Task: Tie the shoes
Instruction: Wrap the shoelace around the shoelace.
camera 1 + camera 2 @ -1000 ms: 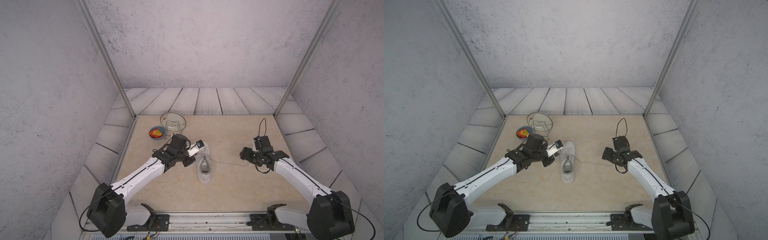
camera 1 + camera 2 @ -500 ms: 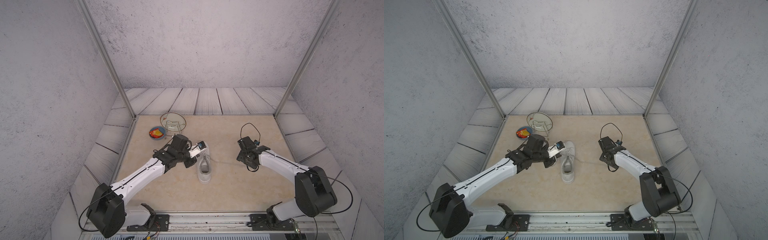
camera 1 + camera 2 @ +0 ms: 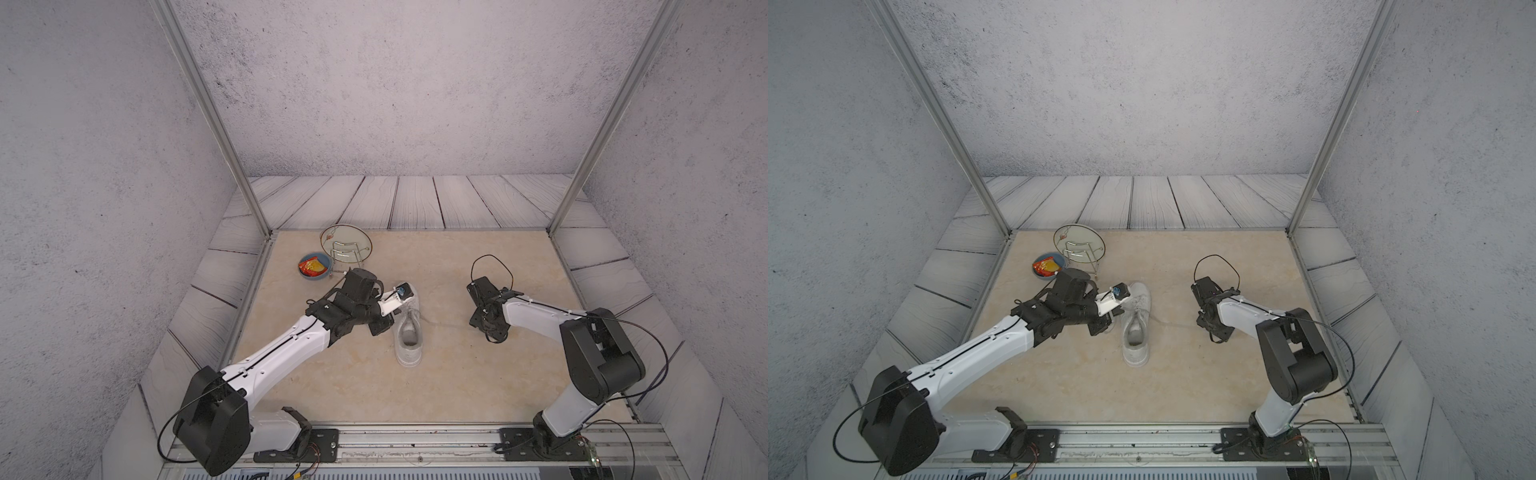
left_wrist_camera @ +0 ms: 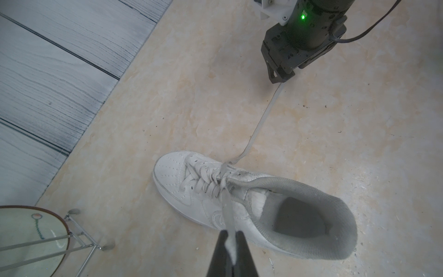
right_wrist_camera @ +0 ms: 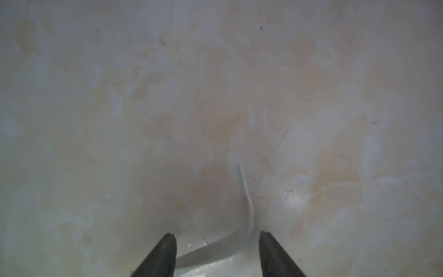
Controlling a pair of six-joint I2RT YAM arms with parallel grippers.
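The shoes show as one white sneaker [image 3: 409,332] [image 3: 1136,328] [image 4: 203,199] lying mid-table, toe toward the back. My left gripper [image 4: 230,233] is shut on one flat white lace, which runs taut from the eyelets up to it; in both top views it sits at the shoe's left side [image 3: 382,326] [image 3: 1098,328]. The other lace [image 4: 261,120] [image 3: 449,324] trails right across the table. Its end [image 5: 247,199] curls between the spread fingers of my right gripper [image 5: 217,236] [image 3: 484,328] [image 4: 279,76], which is open and low over the table.
A blue bowl [image 3: 314,266] with an orange-red packet and a glass plate on a wire stand [image 3: 345,245] are at the back left, just behind my left arm. Metal frame posts [image 3: 253,208] mark the back corners.
My right arm has come down over the loose lace end, its jaws narrowing. The left arm holds still with its lace.
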